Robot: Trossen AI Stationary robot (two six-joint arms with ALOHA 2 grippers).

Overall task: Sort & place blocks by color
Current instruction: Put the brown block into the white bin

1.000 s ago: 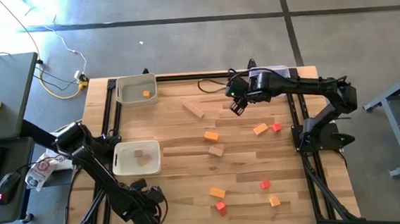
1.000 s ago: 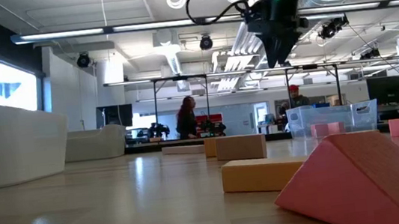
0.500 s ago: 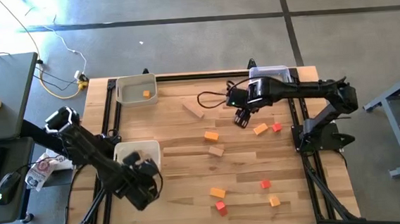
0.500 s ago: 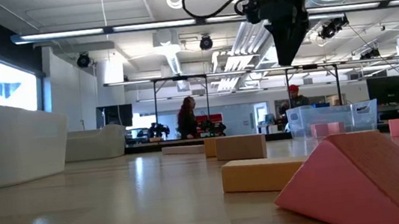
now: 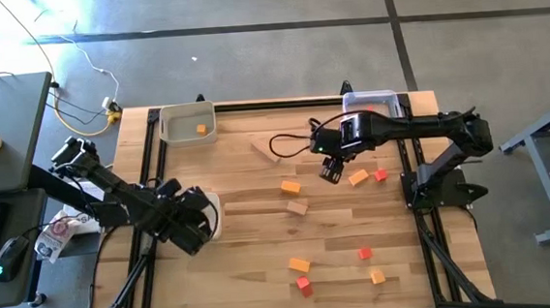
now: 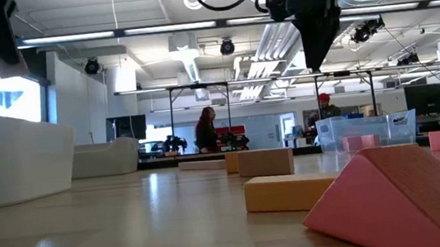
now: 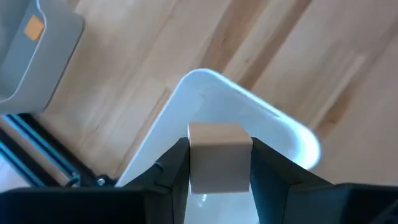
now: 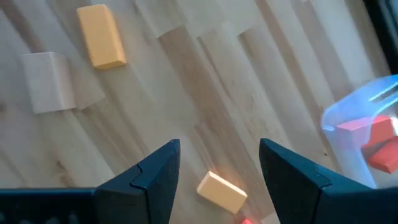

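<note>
My left gripper (image 5: 194, 224) hovers over the white bin (image 5: 211, 205) at the table's left side and is shut on a plain wood cube (image 7: 219, 155). My right gripper (image 5: 331, 172) is open above the table; an orange block (image 8: 222, 191) lies below, between its fingers, untouched, with a red block (image 5: 380, 174) beside it. Loose on the table lie a plain plank (image 5: 266, 150), an orange block (image 5: 290, 186), a plain block (image 5: 298, 208), and orange (image 5: 299, 264) and red (image 5: 304, 285) pieces near the near edge. My left gripper pinches the plain wood cube between its two fingers (image 7: 171, 168), which lie on two opposite side faces (image 7: 196, 158). The fingers point down at the table. The cube is lifted clear, above the white bin's rim (image 7: 249, 118).
A second white bin (image 5: 188, 123) at the far left corner holds one orange block (image 5: 201, 129). A clear bin (image 5: 368, 99) at the far right holds red blocks (image 8: 373, 137). More red (image 5: 364, 254) and orange (image 5: 377, 276) blocks lie near the near right corner. Black frame rails run along both table sides.
My left gripper has travelled from the table's near edge toward the far edge and now hangs over the near-left white bin with the cube. My right gripper has moved toward the near edge, from beside the plank to above the orange block.
</note>
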